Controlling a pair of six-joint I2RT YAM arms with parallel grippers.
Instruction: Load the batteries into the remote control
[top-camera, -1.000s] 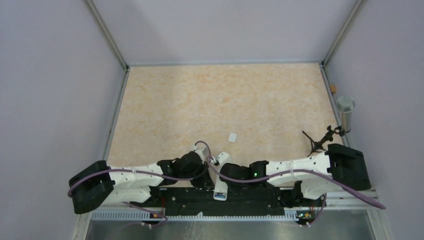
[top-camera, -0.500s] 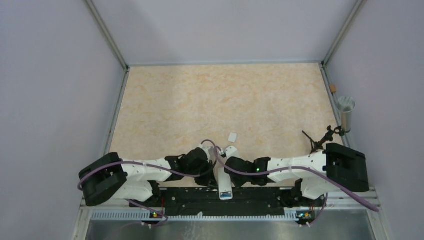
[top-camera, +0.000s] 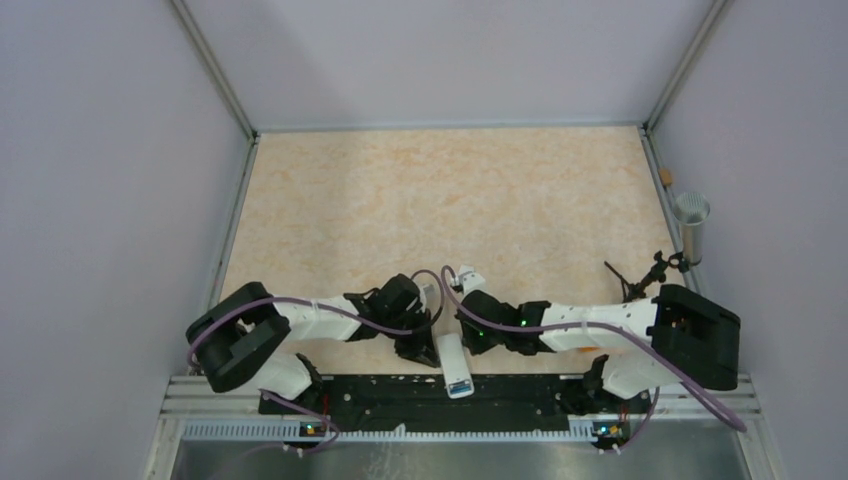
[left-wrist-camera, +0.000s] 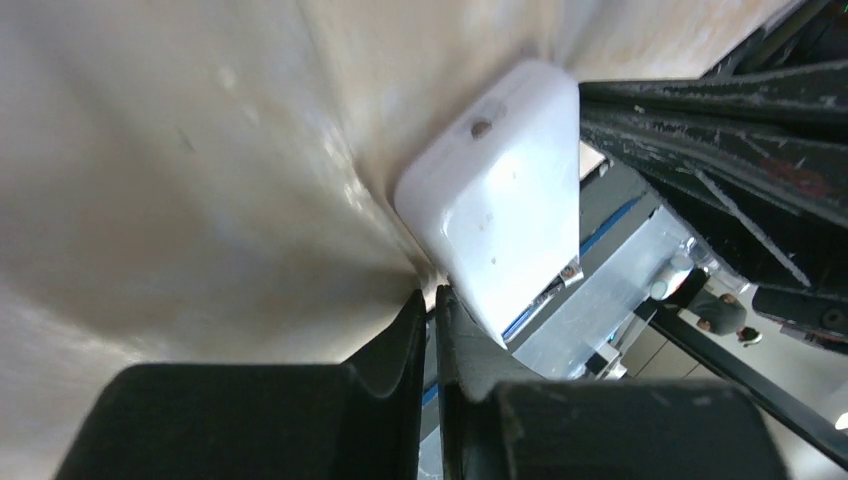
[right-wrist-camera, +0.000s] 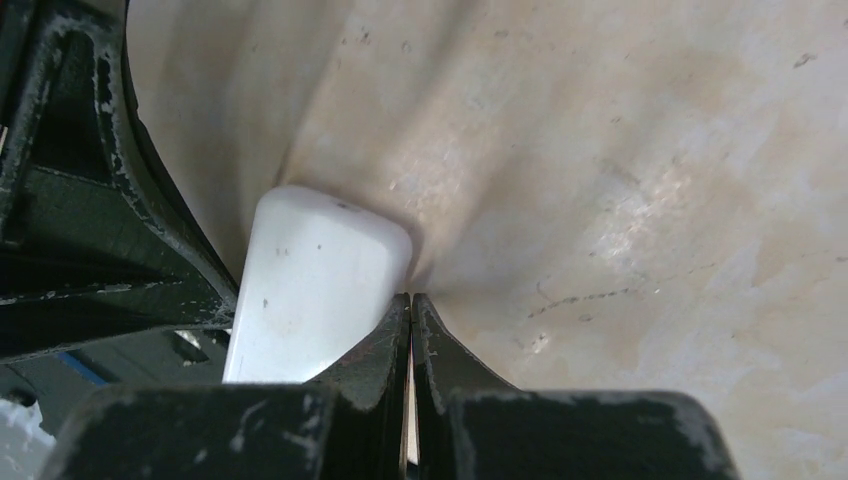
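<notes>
The remote control (top-camera: 453, 360) is a white handset lying plain side up at the table's near edge, its near end hanging over the black rail. My left gripper (top-camera: 428, 338) is shut, its tips against the remote's left side (left-wrist-camera: 500, 210). My right gripper (top-camera: 464, 330) is also shut, with nothing between its fingers, and its tips (right-wrist-camera: 410, 298) rest on the table right beside the remote's right edge (right-wrist-camera: 315, 290). In each wrist view the other gripper's black body fills one side. The batteries are in the open compartment at the remote's near end.
A small white piece (top-camera: 466, 272) lies on the table just beyond the grippers. A metal cylinder (top-camera: 691, 225) stands at the right edge, next to a dark spindly object (top-camera: 640, 280). A black rail (top-camera: 520, 398) runs along the near edge.
Both wrists have moved away from the bases and drawn in on either side of the remote. The remote has shifted slightly right and further onto the table. The right gripper closed fully.
</notes>
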